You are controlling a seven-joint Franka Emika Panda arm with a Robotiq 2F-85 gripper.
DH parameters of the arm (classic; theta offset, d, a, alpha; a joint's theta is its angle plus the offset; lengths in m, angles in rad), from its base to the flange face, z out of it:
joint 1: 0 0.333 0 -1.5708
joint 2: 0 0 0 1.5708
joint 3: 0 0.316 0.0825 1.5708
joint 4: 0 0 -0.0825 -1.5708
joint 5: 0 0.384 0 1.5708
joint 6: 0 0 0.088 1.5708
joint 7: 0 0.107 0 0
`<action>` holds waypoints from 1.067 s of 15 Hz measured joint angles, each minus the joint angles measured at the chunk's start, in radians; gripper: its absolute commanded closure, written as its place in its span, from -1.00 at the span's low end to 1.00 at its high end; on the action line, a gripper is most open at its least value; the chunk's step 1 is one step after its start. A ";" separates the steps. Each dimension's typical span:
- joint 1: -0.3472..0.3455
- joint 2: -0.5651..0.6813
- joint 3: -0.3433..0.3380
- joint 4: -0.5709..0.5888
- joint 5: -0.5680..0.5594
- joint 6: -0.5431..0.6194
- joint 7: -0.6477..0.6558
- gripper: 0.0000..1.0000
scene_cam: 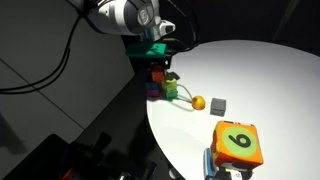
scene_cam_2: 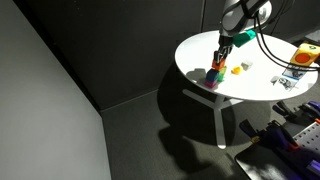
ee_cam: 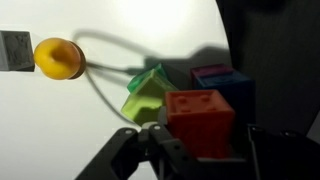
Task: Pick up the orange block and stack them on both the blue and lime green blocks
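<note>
Pincer [ee_cam: 208, 150] appears clamped on the orange plastic cube [ee_cam: 200, 118], which is positioned over the adjoining blue cube [ee_cam: 225, 80] and lime green cube [ee_cam: 148, 95] on the white round worktop [scene_cam: 260, 80]. Contact not discernible. Recommended: bridge both tops evenly, lower level, release only once seated.
</note>
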 measured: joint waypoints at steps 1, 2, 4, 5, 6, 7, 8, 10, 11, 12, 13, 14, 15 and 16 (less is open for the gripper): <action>0.000 0.003 0.000 0.001 0.000 0.000 0.000 0.37; 0.001 0.005 0.000 0.001 0.000 0.000 0.000 0.27; 0.001 0.007 0.000 0.001 0.000 0.000 0.000 -0.61; 0.002 0.007 0.000 0.001 0.000 0.000 0.000 -0.64; 0.002 0.008 0.000 0.001 0.000 0.000 0.000 -0.78; 0.002 0.008 0.000 0.002 0.000 0.000 0.000 -0.91; 0.002 0.008 0.000 0.001 0.000 0.000 0.000 -1.00; 0.002 0.008 0.000 0.002 0.000 0.000 0.000 -1.00; 0.002 0.008 0.000 0.002 0.000 0.000 0.000 -1.00; 0.002 0.008 0.000 0.002 0.000 0.000 0.000 -1.00; 0.002 0.007 0.000 0.001 0.000 0.000 0.000 -1.00; 0.002 0.005 0.000 0.001 0.000 0.000 0.000 -1.00; 0.002 0.002 0.000 0.001 0.000 0.000 0.000 -1.00; 0.002 -0.002 0.000 0.001 0.000 0.000 0.000 -1.00</action>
